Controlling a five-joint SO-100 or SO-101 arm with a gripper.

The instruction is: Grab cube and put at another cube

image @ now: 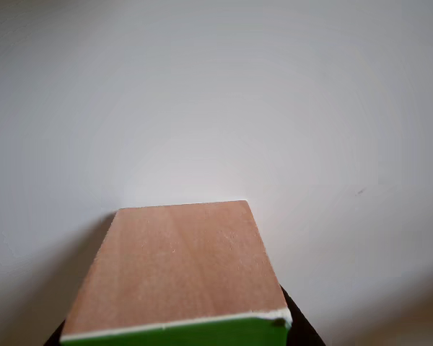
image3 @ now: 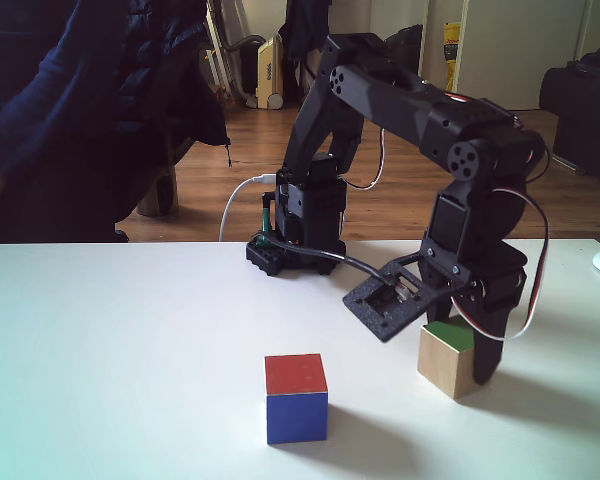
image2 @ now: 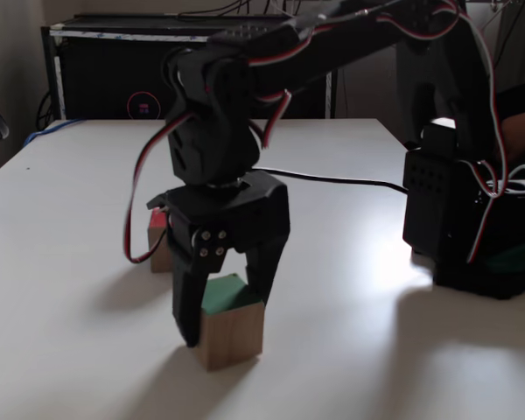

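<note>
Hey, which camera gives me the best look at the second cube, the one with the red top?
A fixed view shows the red-topped cube best: whole, unobstructed, with red top and blue front. In the fixed view facing the gripper, that cube is dim and partly hidden behind it.

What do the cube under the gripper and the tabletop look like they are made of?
The cube looks like wood: pale brown faces with faint straight grain, matte. One face is a flat bright green, probably paint or film, and a thin white line runs along its edge. The tabletop is a smooth plain white surface with a soft sheen, likely laminate, though the pictures leave that open. The gripper straddles the cube.
</note>
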